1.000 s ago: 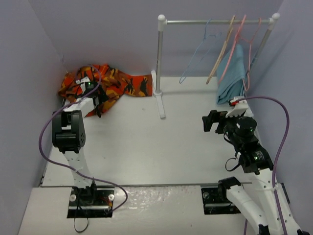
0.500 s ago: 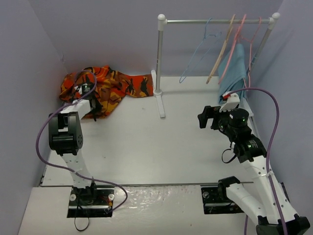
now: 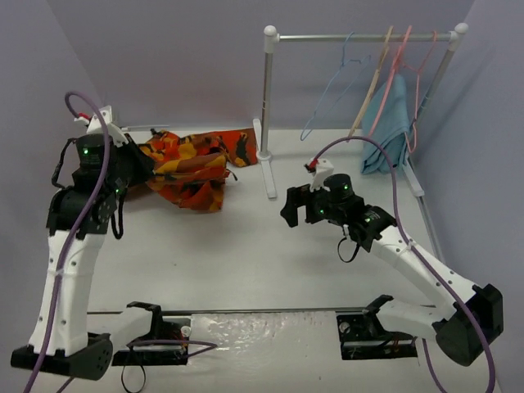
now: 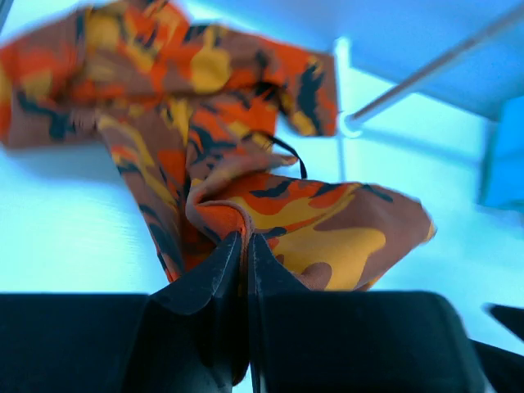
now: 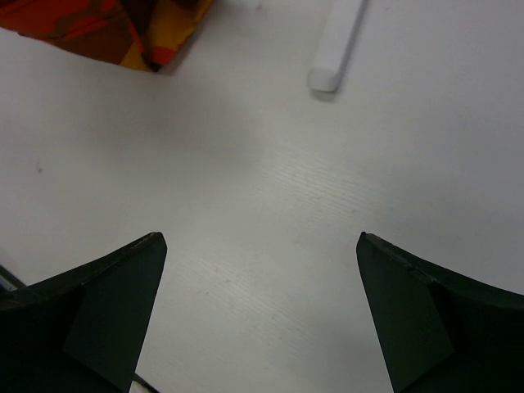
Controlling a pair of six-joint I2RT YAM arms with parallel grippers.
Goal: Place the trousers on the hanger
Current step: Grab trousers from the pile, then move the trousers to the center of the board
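The camouflage trousers [image 3: 192, 166] in orange, yellow and black lie bunched at the back left of the table. My left gripper [image 3: 141, 168] is at their left end and is shut on a fold of the trousers [image 4: 246, 214], seen pinched between the jaws in the left wrist view. The light-blue wire hanger [image 3: 332, 86] hangs by its hook on the rack rail at the back right. My right gripper [image 3: 291, 206] is open and empty above the bare table in the middle; a corner of the trousers [image 5: 106, 29] shows far ahead of it.
A white clothes rack [image 3: 268, 106] stands at the back, its foot [image 5: 336, 45] on the table. On its rail also hang a tan wooden hanger [image 3: 370, 86], a pink hanger [image 3: 397, 78] and a teal-blue cloth [image 3: 389, 127]. Walls close in on both sides.
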